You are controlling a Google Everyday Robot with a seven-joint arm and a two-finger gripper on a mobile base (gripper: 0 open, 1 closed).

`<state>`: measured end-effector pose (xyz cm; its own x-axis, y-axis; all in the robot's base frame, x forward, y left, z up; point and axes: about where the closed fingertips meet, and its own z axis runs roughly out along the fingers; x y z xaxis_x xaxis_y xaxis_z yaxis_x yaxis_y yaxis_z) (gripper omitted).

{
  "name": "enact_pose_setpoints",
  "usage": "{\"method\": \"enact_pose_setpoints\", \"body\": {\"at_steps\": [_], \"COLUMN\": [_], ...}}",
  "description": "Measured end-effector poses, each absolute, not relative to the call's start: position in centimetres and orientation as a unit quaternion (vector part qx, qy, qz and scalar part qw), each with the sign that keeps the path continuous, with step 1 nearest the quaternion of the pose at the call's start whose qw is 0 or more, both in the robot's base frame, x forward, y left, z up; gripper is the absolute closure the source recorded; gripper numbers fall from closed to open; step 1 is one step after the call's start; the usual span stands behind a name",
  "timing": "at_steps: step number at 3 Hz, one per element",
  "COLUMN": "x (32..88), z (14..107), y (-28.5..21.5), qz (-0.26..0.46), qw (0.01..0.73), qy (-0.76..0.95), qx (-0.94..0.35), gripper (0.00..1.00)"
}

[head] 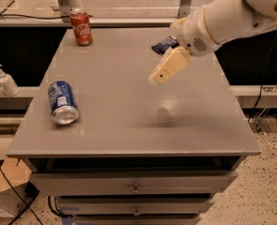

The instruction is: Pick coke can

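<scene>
I'm seeing red coke can (81, 27) w/ white script, blue-white drink can (62, 102), cream gripper (168, 67) hovering over grey table (128, 130).

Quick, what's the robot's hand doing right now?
Gripper: above the table, open; the coke can is not in it.

1. Even, fairly bright light from above fell on the grey table (119, 107), leaving no hard-edged shadows.
2. The gripper (165, 54), fingers spread, hung over the table's right-centre and cast a soft, faint shadow below itself.
3. A dull sheen lay beside that shadow; the recesses flanking the table stayed dark.
</scene>
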<state>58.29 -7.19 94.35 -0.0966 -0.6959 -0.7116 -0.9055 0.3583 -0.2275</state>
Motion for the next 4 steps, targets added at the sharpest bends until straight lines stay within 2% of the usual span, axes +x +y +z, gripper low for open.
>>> {"method": "enact_pose_setpoints", "body": {"at_steps": [2, 4], "x": [58.8, 63.5], "z": [94.5, 94.0], "y": [-7.0, -2.5], "qz": [0.133, 0.154], "qw": [0.394, 0.430], "qy": [0.736, 0.730], "qx": [-0.535, -0.508], "gripper": [0.00, 0.00]}}
